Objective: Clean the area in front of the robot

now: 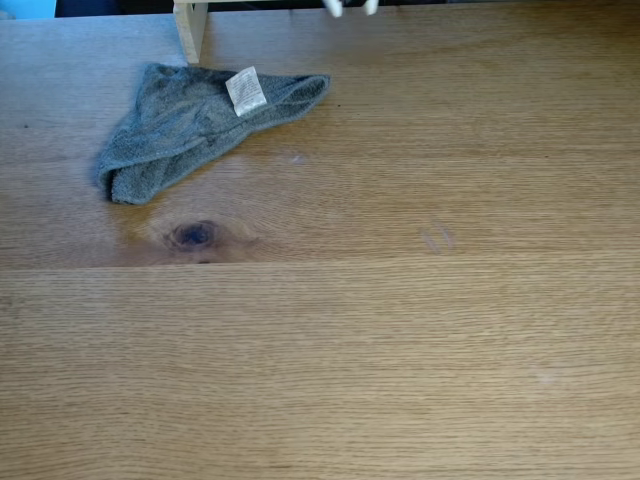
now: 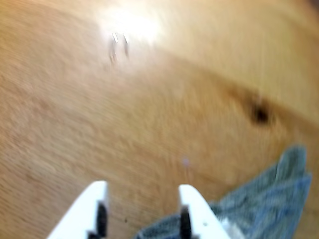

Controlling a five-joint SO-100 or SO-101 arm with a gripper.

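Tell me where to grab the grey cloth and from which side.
Grip the cloth at its doubled-over lower-left end in the fixed view: the fold bunches there, giving thickness to pinch, while the rest lies flat. Come down from above, away from the post. The tool is open, so probably ready.

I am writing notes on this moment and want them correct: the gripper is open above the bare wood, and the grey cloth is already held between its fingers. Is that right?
Not quite. The gripper is open above the wood, but nothing is between its fingers. In the wrist view the grey cloth lies on the table beside the gripper, ungrasped; the fixed view shows it crumpled near the wooden post.
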